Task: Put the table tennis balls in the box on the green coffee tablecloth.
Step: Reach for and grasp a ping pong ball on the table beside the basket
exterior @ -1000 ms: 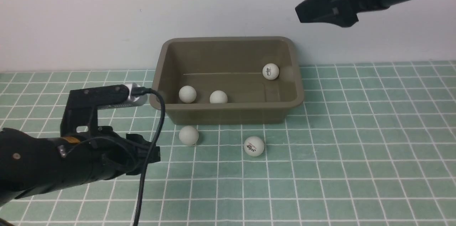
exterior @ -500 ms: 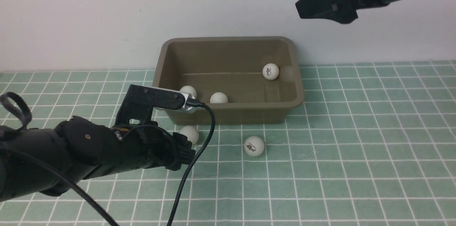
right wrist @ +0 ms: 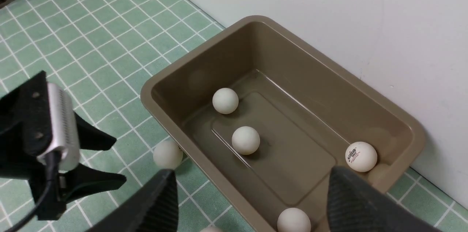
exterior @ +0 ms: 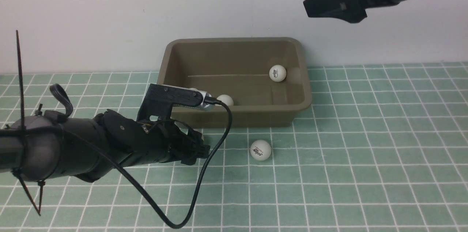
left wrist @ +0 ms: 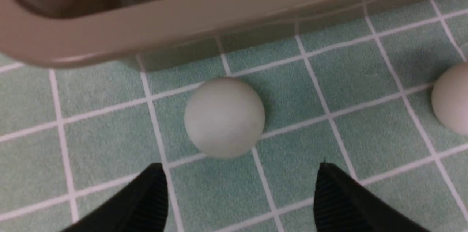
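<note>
Pale bare wall (exterior: 109, 12) at the back; worktop under a green tablecloth (exterior: 365, 151) ruled in white squares.

Far left: left claw (left wrist: 239, 166), spread wide and empty, low over the cloth. Plain ball (left wrist: 224, 117) just ahead of its fingertips, centred on the gap, not yet between them and untouched; hidden behind the arm in the front view. Just beyond that ball, the near wall of the box (left wrist: 146, 34). Logo ball (exterior: 260, 150) off to this claw's right, near, likewise outside the box. Black cable (exterior: 215, 144) drooping from the wrist camera and looping down toward the cloth beside the claw.

Middle: four balls (right wrist: 245, 140) already inside the box, going by the right wrist view; two left outside.

Far right: right claw (exterior: 310, 8), also wide and empty, held high, with the box below and ahead of it, well apart from everything.

Likely trouble:
- Risk of pinching only the plain ball's near side if closed from here, squirting it forward against the box wall or off sideways. Needs a further reach first.
- Risk of sending so light and smooth a sphere rolling by pressing down on it.
- Risk of sweeping the logo ball away with the slack cable on any swing across the cloth.
- Risk of clipping the rim and shoving the box on too low a lift.
</note>
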Tool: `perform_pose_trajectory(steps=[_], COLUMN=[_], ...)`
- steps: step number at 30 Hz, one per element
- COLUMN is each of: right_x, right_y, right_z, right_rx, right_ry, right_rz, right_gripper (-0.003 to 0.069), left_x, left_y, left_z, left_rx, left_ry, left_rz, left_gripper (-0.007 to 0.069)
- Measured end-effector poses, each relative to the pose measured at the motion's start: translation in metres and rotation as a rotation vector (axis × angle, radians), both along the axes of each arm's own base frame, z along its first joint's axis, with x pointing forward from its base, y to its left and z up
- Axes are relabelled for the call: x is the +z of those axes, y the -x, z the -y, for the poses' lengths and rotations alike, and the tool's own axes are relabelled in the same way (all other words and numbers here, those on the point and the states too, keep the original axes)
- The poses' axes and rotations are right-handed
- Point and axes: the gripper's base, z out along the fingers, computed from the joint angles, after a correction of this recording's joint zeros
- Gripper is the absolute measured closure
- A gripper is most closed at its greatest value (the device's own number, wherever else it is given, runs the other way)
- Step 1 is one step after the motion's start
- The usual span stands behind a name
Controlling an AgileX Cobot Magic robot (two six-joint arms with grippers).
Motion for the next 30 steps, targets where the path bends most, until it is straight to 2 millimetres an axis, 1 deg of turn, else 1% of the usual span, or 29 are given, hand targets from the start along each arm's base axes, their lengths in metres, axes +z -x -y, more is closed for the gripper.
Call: perform_pose_trajectory(steps=[5, 12, 16, 19, 21, 22, 24, 26, 27, 30], right_x=[0.0, 0.001, 0.001, 0.001, 0.001, 0.001, 0.001, 0.001, 0.001, 0.001], right_y=[-0.001, -0.001, -0.001, -0.001, -0.001, -0.001, -0.001, -0.001, -0.001, -0.001], right_z=[0.0, 0.0, 0.0, 0.0, 0.0, 0.0, 0.0, 0.0, 0.0, 0.0], right_rx=[-0.005, 0.001, 0.003, 0.003, 0.004, 0.005, 0.004, 0.003, 0.004, 0.006], right_ry=[-0.002, 0.006, 0.009, 0.009, 0.01, 0.01, 0.01, 0.01, 0.01, 0.012], right_rz=[0.006, 0.019, 0.021, 0.021, 0.023, 0.023, 0.024, 0.025, 0.026, 0.028], right_gripper=[0.0165, 0.0165, 0.0165, 0.0165, 0.0165, 0.0165, 0.0165, 0.0165, 0.0165, 0.0165], left_x=[-0.006, -0.017, -0.02, -0.025, -0.033, -0.035, -0.038, -0.038, -0.038, -0.035], left_y=[-0.007, -0.028, -0.036, -0.037, -0.037, -0.037, -0.037, -0.037, -0.037, -0.036], left_z=[0.002, 0.011, 0.015, 0.017, 0.018, 0.018, 0.018, 0.018, 0.018, 0.019], left_rx=[0.008, 0.008, 0.0, -0.01, -0.014, -0.014, -0.015, -0.013, -0.014, -0.026], left_ry=[-0.009, -0.022, -0.022, -0.019, -0.025, -0.028, -0.03, -0.028, -0.028, -0.015], left_rz=[-0.001, 0.001, -0.002, -0.022, -0.046, -0.052, -0.06, -0.062, -0.062, -0.068], left_gripper=[0.0143, 0.0143, 0.0143, 0.0143, 0.015, 0.0159, 0.02, 0.0267, 0.0285, 0.0281])
